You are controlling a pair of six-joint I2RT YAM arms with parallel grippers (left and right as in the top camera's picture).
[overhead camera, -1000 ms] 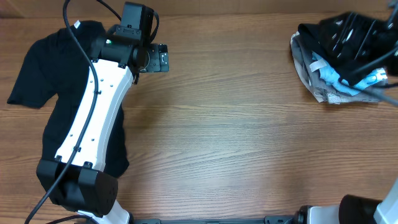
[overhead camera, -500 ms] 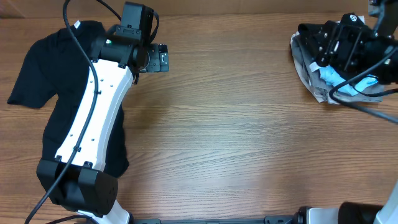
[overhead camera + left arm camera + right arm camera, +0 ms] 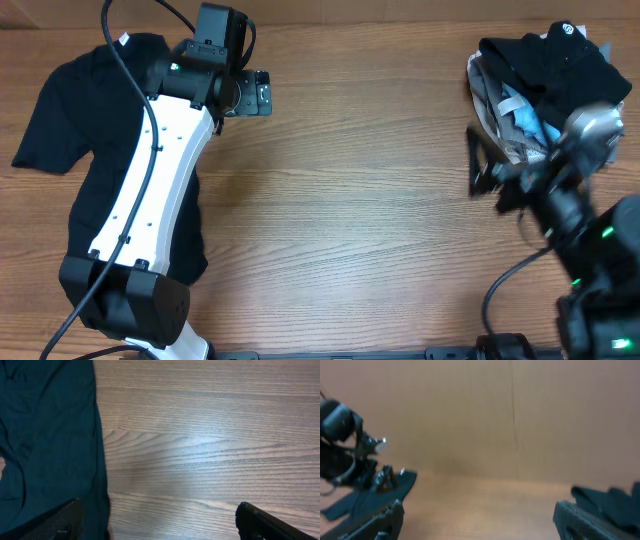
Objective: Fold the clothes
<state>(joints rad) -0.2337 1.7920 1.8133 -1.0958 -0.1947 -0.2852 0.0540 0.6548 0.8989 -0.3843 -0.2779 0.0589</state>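
A plain black shirt with a white neck tag lies spread flat at the table's left, partly under my left arm. Its edge shows in the left wrist view. My left gripper is open and empty over bare wood just right of the shirt; its fingers frame the left wrist view. A second black shirt with a small white logo lies crumpled on a pile at the far right. My right gripper is open and empty, raised below and left of that pile.
The pile also holds grey and light blue garments. The wooden table runs between the two shirts. A brown cardboard wall stands behind the table. My white left arm lies across the spread shirt.
My right arm has pulled away from the pile at the far right, toward the front of the table, with nothing in its gripper. The left arm has not moved.
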